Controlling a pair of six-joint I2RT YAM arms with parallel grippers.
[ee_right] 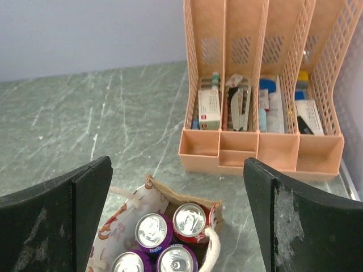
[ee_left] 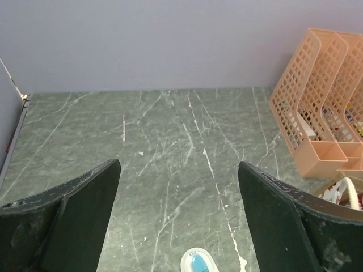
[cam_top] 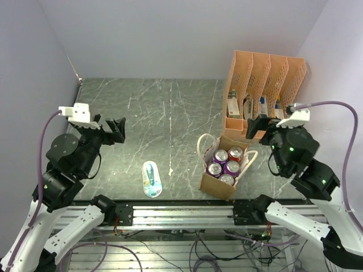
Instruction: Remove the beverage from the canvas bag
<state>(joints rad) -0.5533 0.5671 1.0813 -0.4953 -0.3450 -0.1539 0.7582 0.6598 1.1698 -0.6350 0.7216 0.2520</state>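
Observation:
The canvas bag (cam_top: 214, 183) stands upright on the dark marble table, front centre-right, with its cream handles splayed outward. Several beverage cans (cam_top: 231, 168) stand inside it, purple ones and one red. In the right wrist view the bag (ee_right: 182, 198) lies just below my open right gripper (ee_right: 177, 160), with the red can (ee_right: 190, 220) and a purple can (ee_right: 152, 229) showing their tops. Seen from above, my right gripper (cam_top: 253, 127) hovers behind and right of the bag. My left gripper (cam_top: 118, 130) hangs open far to the left, holding nothing (ee_left: 178, 164).
An orange perforated file organizer (cam_top: 264, 85) holding small items stands at the back right, close behind the bag (ee_right: 261, 141). A white-and-blue blister pack (cam_top: 151, 178) lies flat near the front edge, left of the bag (ee_left: 198, 263). Walls close in on three sides.

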